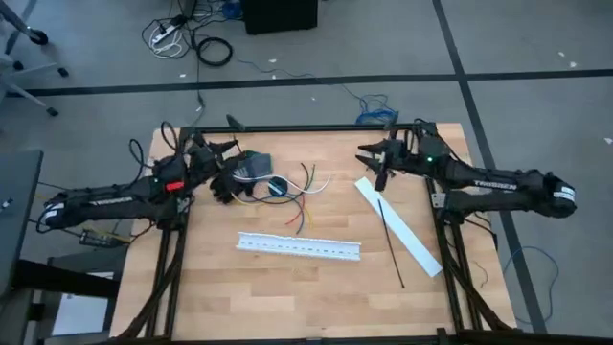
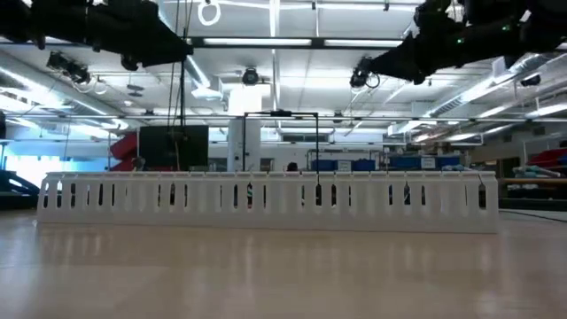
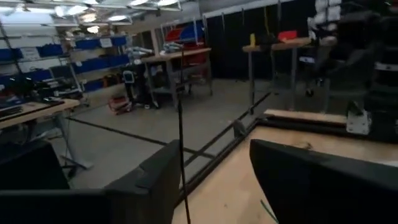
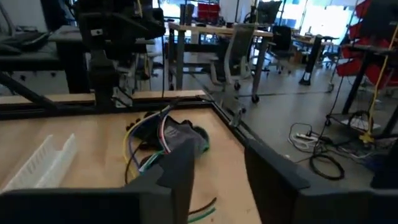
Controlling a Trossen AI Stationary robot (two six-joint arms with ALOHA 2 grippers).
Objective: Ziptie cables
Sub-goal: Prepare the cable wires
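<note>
Nothing grasped yet. Left hand point(image 1: 230, 147) and right hand point(image 1: 365, 153) both released, high in frame. Cables point(image 1: 299, 196) at centre, ziptie point(image 1: 391, 242) lower right on bench point(image 1: 287, 297). Next, likely picking up ziptie.

You have two arms, one bunch of cables point(image 1: 299, 192), one ziptie point(image 1: 391, 241), one slotted white channel point(image 1: 299, 246), and one flat white strip point(image 1: 399, 226) on the table point(image 1: 287, 287).

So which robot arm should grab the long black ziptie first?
Probably the right. The right gripper hovers near the ziptie, which lies on the table's right side. The left gripper sits across the table, beyond the cables.
</note>
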